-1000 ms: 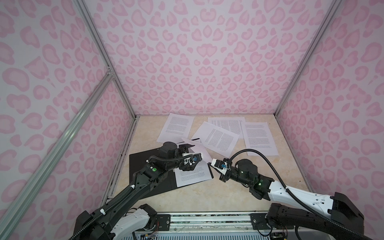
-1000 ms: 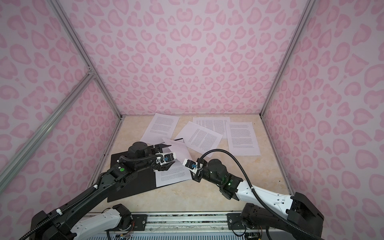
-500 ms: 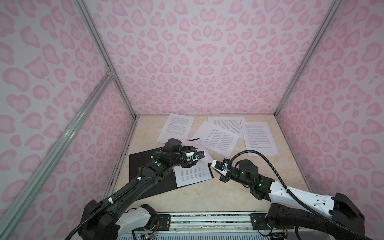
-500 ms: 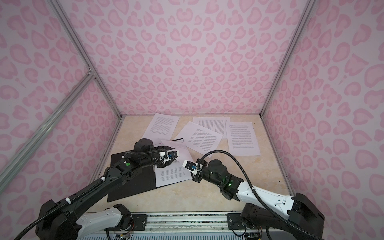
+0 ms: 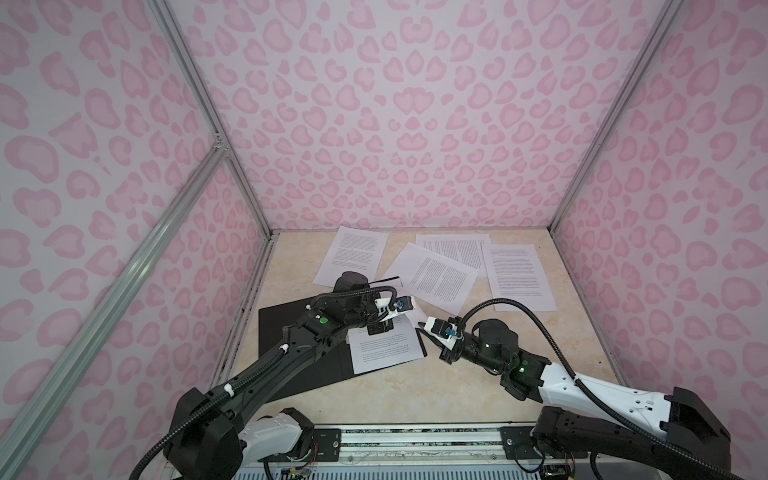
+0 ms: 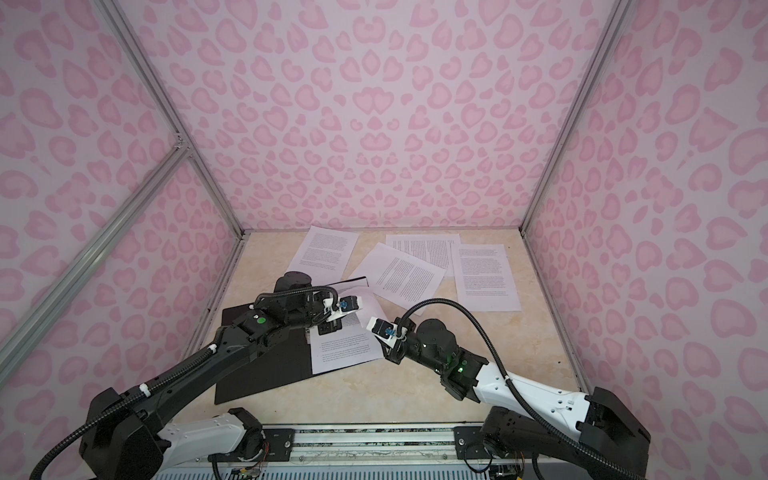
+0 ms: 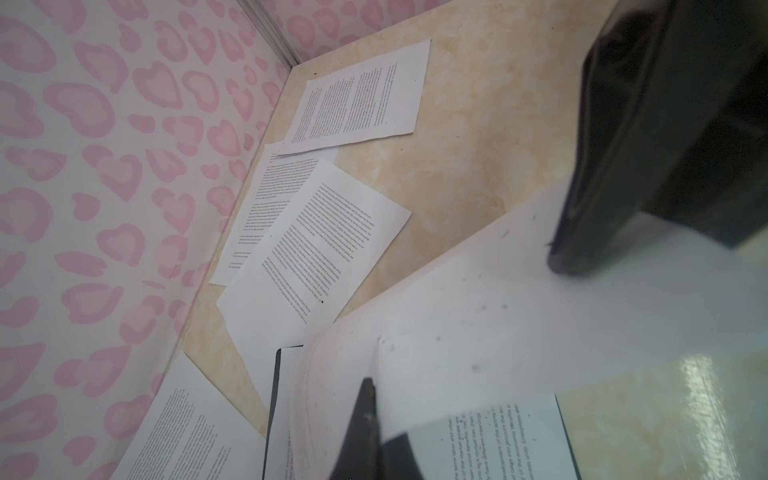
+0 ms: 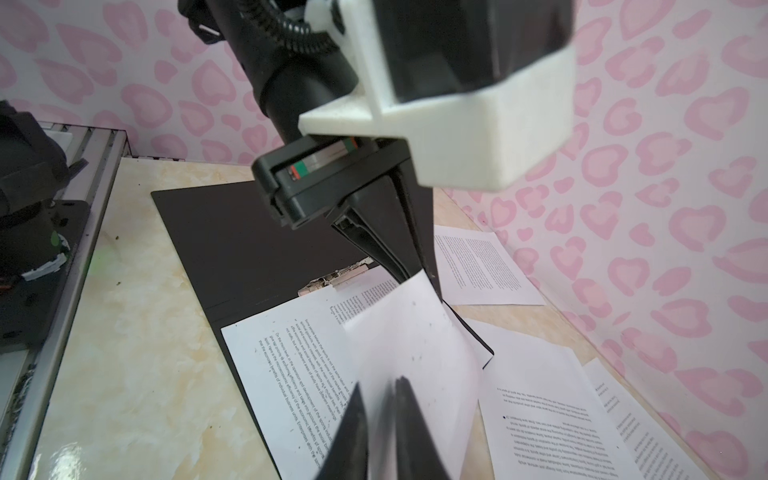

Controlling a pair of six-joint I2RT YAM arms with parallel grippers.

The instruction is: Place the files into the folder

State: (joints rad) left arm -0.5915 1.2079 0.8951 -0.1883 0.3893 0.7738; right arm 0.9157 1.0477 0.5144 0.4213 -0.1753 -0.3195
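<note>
**Left gripper closes on a sheet offered by the right**

The left gripper (image 8: 415,266) is now closed, pinching the top edge of a white sheet (image 8: 415,345) that hangs curled between the two arms, blank side out. A second ago its jaws stood wide, and it has since reached a little farther out. The right gripper (image 8: 376,386), just beside it and lower, was clamped tight then. Now its jaws stand slightly apart, with the sheet's lower edge in the gap. That arm has barely moved.

Under both grippers the folder (image 5: 274,328) lies open on the table (image 5: 415,399), black inside up. A printed page (image 5: 382,349) rests on the half nearer the right gripper. Beyond the grippers, toward the far wall, four loose sheets (image 5: 440,274) lie flat, some overlapping.

Both wrist views show the pinch itself, but only the right one shows the metal clip (image 8: 336,276) at the page's top, just below the left gripper. In both top views the left arm covers them. The left wrist view alone shows the sheet's curl from close up, blurred. Only the top views show both arms whole.
</note>
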